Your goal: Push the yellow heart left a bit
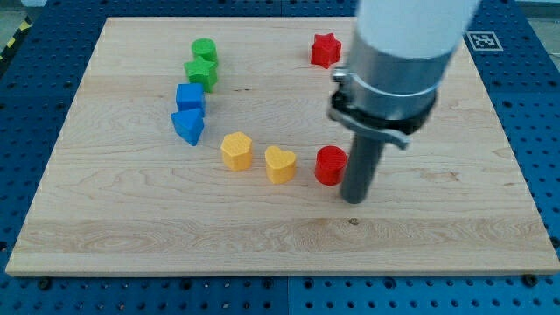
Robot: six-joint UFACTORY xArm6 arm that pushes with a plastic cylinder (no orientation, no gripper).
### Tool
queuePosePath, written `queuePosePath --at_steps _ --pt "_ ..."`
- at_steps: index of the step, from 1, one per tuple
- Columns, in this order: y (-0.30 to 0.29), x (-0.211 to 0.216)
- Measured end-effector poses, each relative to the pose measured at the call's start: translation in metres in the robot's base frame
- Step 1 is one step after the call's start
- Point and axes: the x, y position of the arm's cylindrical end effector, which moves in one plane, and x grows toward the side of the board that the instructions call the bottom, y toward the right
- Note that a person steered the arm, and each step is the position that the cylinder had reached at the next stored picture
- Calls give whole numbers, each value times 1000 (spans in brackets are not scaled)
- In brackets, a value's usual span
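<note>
A pale wooden board [280,236] lies on a blue perforated table [542,131]; my tip [353,199], fingerless, stands lower centre-right, beside the red cylinder [330,165], right of the yellow heart [280,164]

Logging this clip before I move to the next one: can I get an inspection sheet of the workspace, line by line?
Surface: wooden board, flat, no damage seen.
Job's things: yellow heart at the board's middle, between a yellow pentagon-like block on the view's left and a red cylinder on the view's right, apart from both.
Clutter: red star near the view's top; two green blocks and two blue blocks in a touching column.
Grippers: none fitted; my tip sits just right of the red cylinder, not touching the heart.
Cables: nothing seen.
Surroundings: blue perforated table; a printed marker at top right.
</note>
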Motion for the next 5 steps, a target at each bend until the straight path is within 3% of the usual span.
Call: queuePosePath --at_steps 1,5 --pt "-27 -9" --pt "-45 -27"
